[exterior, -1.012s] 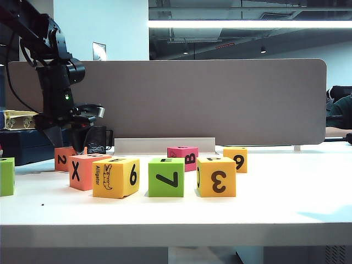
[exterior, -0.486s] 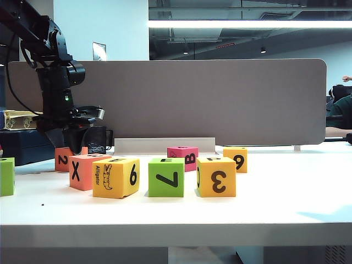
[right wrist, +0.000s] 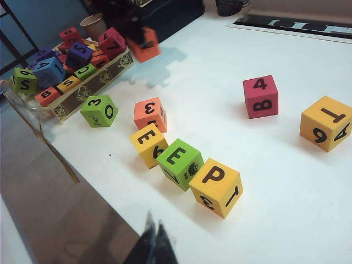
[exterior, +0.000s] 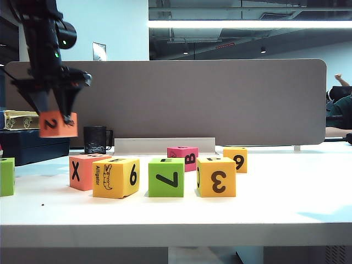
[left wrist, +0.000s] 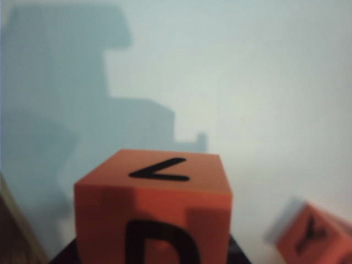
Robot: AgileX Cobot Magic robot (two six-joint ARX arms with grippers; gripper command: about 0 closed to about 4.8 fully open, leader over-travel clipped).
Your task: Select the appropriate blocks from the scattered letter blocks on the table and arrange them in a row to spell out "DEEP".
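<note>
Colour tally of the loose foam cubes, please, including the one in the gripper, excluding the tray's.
Coral: 2, "2" cube held aloft by left gripper, X cube on table.
Yellow: 3, alligator cube, "3" cube, "9" cube.
Green: 2, "7" cube, edge cube.
Pink: 1, B cube.
Total: 8. Right gripper, near the table's front, empty.

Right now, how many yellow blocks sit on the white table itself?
3: the alligator block and the "3" block in the front row, the "9" block behind on the right. The side tray may hold more.

Office: desk partition [exterior: 165,99], ceiling strip light [exterior: 247,24].
</note>
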